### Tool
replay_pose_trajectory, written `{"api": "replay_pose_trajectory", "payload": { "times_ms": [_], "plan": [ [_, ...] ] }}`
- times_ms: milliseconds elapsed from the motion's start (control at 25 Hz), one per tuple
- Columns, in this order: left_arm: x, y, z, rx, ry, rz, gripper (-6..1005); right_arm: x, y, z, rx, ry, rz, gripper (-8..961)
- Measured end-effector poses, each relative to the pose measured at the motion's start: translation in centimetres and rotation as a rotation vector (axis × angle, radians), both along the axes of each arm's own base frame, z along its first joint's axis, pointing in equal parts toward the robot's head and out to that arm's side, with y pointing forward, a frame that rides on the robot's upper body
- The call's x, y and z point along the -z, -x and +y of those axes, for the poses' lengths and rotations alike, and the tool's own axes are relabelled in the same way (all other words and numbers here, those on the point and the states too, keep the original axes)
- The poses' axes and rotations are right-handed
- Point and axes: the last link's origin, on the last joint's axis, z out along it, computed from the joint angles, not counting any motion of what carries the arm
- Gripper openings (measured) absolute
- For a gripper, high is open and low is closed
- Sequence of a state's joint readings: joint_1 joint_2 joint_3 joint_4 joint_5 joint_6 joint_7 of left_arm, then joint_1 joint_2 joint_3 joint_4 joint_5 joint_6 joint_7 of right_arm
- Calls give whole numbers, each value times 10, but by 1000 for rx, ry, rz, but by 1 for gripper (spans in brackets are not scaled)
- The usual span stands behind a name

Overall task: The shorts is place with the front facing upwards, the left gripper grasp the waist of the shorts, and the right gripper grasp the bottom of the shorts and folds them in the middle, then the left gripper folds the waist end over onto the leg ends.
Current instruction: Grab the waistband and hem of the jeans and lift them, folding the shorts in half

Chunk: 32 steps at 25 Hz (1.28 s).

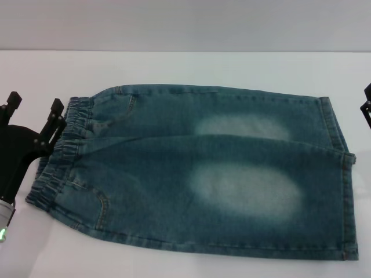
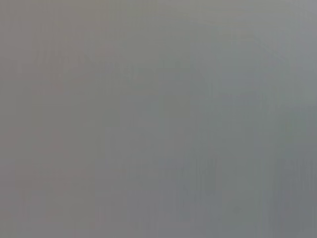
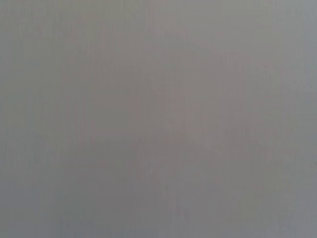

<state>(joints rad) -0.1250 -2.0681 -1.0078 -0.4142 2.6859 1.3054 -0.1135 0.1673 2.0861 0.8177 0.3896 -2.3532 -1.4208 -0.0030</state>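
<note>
— Denim shorts [image 1: 197, 174] fill the near part of the head view, a long side seam closest to the camera. How do they lie?

— Flat on the white table [image 1: 174, 66], front side up, both legs side by side. The elastic waistband [image 1: 61, 153] is toward the robot's left, the leg hems [image 1: 342, 174] toward its right. Each leg has a pale faded patch on it.

— Any container in play?

— None shows; the shorts rest straight on the tabletop.

— Where is the left gripper [image 1: 33, 121] relative to the waist?

— At the left edge of the head view, right by the waistband's far end. Its two black fingers stand spread apart, and one fingertip [image 1: 56, 113] overlaps the gathered elastic in the view but is held well above the table. Nothing is between the fingers, so the jaws are released and not holding the cloth.

— And the right gripper [image 1: 367, 104]?

— Only a black sliver pokes in at the right edge, just beside the far leg's hem. The rest is cut off, so whether its jaws are spread or closed cannot be told.

— Do the wrist views help?

— No. Both show only a plain grey field with no outline to make out.

— Anything else hidden?

— The near right corner of the shorts runs close to the bottom edge of the head view.
</note>
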Motion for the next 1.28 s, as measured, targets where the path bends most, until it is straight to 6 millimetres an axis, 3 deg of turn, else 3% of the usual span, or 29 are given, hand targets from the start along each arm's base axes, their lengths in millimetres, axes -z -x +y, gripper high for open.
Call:
{"api": "replay_pose_trajectory", "payload": {
  "times_ms": [600, 840, 1000, 1120, 1280],
  "plan": [
    [0, -1, -3, 8, 11, -7, 799, 13, 6, 2, -2, 109, 84, 768],
    [-4, -12, 4, -8, 67, -51, 798, 10, 24, 19, 31, 248, 135, 768],
    [-14, -27, 9, -55, 148, -33, 797, -3, 43, 34, 89, 349, 151, 768],
    [-32, -51, 21, -153, 221, -1, 796, -18, 64, 47, 144, 409, 127, 768],
    [-48, -64, 29, -356, 347, 69, 796, -33, 90, 57, 270, 520, 66, 767]
  ]
}}
